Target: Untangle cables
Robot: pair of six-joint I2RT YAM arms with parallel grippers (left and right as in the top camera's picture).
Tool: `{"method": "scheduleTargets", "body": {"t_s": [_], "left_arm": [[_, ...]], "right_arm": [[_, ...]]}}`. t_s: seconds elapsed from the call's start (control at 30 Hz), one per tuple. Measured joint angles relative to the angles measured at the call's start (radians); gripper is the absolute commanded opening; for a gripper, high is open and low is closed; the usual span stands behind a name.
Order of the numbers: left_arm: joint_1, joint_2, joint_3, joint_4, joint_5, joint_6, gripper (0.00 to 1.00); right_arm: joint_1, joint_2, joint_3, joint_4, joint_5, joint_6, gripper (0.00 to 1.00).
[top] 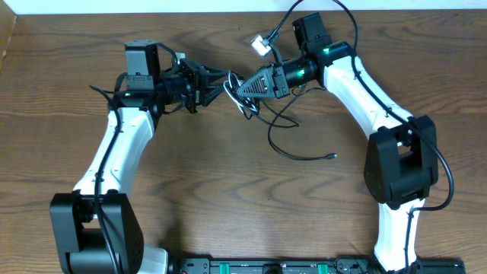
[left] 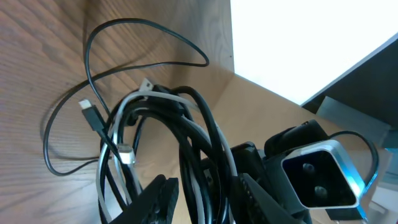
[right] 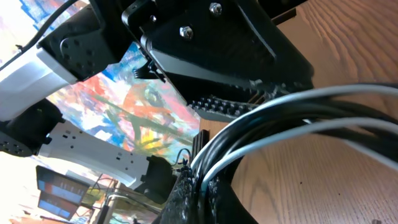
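Both tools are at the same thing. The left gripper (top: pixel 213 87) has its jaws partly closed around the thick part of the bundle (left: pixel 186 137), the cords passing straight between its fingers. The right gripper (top: pixel 234 85) is pinched fully shut on a few strands just beside that spot, on the side of the bundle toward its own arm. The two sets of fingertips sit nearly nose to nose, with only a short stretch of the cables (top: pixel 249 103) between them.

From the left wrist, the bundle shows several black cords wound in a coil with one white cord (left: pixel 134 102) threaded through it. A loose black cord (top: pixel 293 152) leaves the bundle and trails over the table (top: pixel 228 205) toward the robot's base on the right arm's side, ending in a small plug.

My judgement: the gripped stretch lies along the line between the two grippers, so loosening the coil calls for pulling apart along that line. The right arm is nearer the free tail, which looks likely to come out first.
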Motion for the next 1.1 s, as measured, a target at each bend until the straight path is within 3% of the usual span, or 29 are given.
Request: {"method": "scheduleTargets", "body": {"t_s": [0.2, 0.3, 0.53, 0.63, 0.7, 0.8, 0.9, 1.0, 1.1], "left_arm": [[-0.044, 0.0, 0.0, -0.006, -0.008, -0.004, 0.34], [-0.061, 0.0, 0.0, -0.019, -0.028, -0.001, 0.08], [-0.068, 0.0, 0.0, -0.047, -0.079, 0.054, 0.08], [-0.054, 0.0, 0.0, -0.051, -0.086, 0.157, 0.07], [-0.034, 0.0, 0.0, -0.057, -0.08, 0.264, 0.07], [0.002, 0.0, 0.0, -0.058, -0.042, 0.431, 0.07], [0.032, 0.0, 0.0, -0.059, 0.01, 0.604, 0.07], [0.042, 0.0, 0.0, -0.071, 0.063, 0.761, 0.07], [0.042, 0.0, 0.0, -0.124, 0.094, 0.898, 0.07]], "right_arm": [[0.0, 0.0, 0.0, 0.022, -0.001, 0.0, 0.01], [0.0, 0.0, 0.0, 0.022, 0.0, 0.0, 0.01], [0.0, 0.0, 0.0, 0.023, 0.031, 0.005, 0.03], [-0.003, 0.0, 0.0, 0.026, 0.096, 0.037, 0.08], [-0.011, 0.0, 0.0, 0.027, 0.154, 0.085, 0.18], [-0.035, 0.0, 0.0, 0.029, 0.239, 0.174, 0.22], [-0.054, 0.0, 0.0, 0.028, 0.294, 0.262, 0.41], [-0.054, 0.0, 0.0, 0.03, 0.319, 0.33, 0.5], [-0.047, 0.0, 0.0, 0.047, 0.333, 0.403, 0.51]]}}
